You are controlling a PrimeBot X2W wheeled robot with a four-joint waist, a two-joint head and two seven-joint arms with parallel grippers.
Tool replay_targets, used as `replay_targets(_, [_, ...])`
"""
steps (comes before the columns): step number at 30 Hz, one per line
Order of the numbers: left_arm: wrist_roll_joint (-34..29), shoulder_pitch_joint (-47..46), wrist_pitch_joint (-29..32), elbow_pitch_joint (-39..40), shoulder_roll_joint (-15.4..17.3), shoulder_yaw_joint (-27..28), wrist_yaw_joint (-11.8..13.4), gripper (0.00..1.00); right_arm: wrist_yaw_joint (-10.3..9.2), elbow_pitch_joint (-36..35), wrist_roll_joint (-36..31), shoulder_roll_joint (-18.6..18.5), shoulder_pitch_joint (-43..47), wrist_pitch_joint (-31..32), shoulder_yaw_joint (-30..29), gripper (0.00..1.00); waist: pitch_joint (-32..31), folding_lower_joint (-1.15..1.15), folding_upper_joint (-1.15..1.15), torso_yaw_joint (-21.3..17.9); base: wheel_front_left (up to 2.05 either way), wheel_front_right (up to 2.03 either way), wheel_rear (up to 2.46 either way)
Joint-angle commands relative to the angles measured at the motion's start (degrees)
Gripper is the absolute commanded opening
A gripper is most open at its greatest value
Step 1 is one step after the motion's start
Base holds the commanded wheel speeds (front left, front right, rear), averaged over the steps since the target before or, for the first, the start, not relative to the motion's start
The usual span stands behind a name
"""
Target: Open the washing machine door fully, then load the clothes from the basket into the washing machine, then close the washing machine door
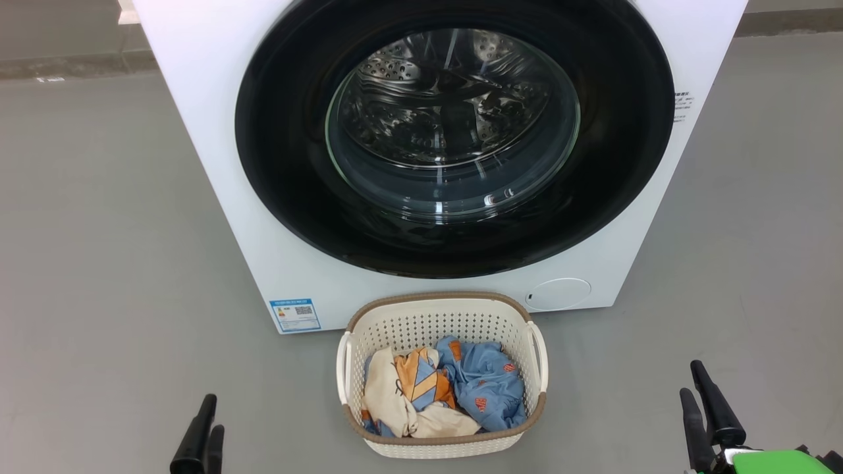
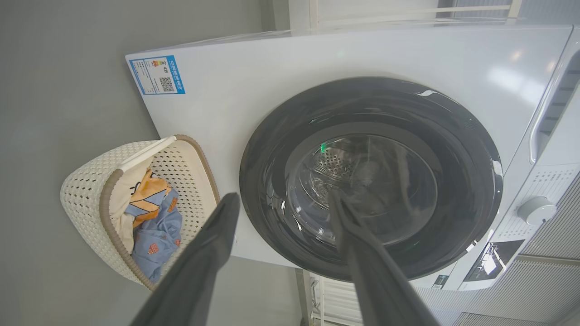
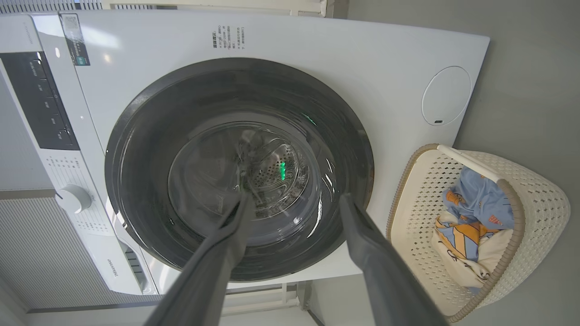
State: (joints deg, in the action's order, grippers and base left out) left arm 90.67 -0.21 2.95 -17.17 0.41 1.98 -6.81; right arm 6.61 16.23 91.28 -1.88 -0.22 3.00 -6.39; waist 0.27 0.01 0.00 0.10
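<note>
The white washing machine (image 1: 211,151) stands straight ahead, and its round glossy black door (image 1: 283,171) lies shut flush against the front. The steel drum shows through the door's glass. On the floor right before the machine sits the cream basket (image 1: 441,297) holding the clothes (image 1: 448,388): light blue, cream and an orange-and-blue striped piece. My left gripper (image 1: 212,415) hangs open at the lower left, well left of the basket and holding nothing. My right gripper (image 1: 691,378) stands open at the lower right, also apart from the basket. Both wrist views face the door (image 2: 272,149) (image 3: 149,136) from a distance.
Grey floor (image 1: 99,263) spreads on both sides of the machine and basket. A blue label (image 1: 295,315) and a round white cap (image 1: 558,293) sit low on the machine's front. The control panel with its white knob (image 3: 72,198) is along the machine's top.
</note>
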Motion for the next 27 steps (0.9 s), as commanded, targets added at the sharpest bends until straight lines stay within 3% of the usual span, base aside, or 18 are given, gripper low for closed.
replay_targets(1, [-1.3,-1.4,-0.6,2.0,0.9,0.0,-0.1,1.00,0.16,-2.0,-1.7,-0.6,-0.6,-0.7,0.3,1.00,0.0,-0.01,0.00,0.0,0.00,0.00,0.00])
replay_targets(12, [-9.5,-1.3,-2.4,2.7,1.1,0.1,-0.2,1.00,0.24,-3.4,-9.8,-0.8,0.1,-2.5,0.6,1.00,-0.1,-0.01,0.00,0.1,0.00,0.00,0.00])
replay_targets(27, [-23.7,-1.2,-4.8,4.6,1.3,0.4,-0.3,1.00,0.34,-5.5,-26.9,-1.9,0.5,-4.9,1.6,1.00,0.1,-0.01,0.00,0.2,0.00,0.00,0.00])
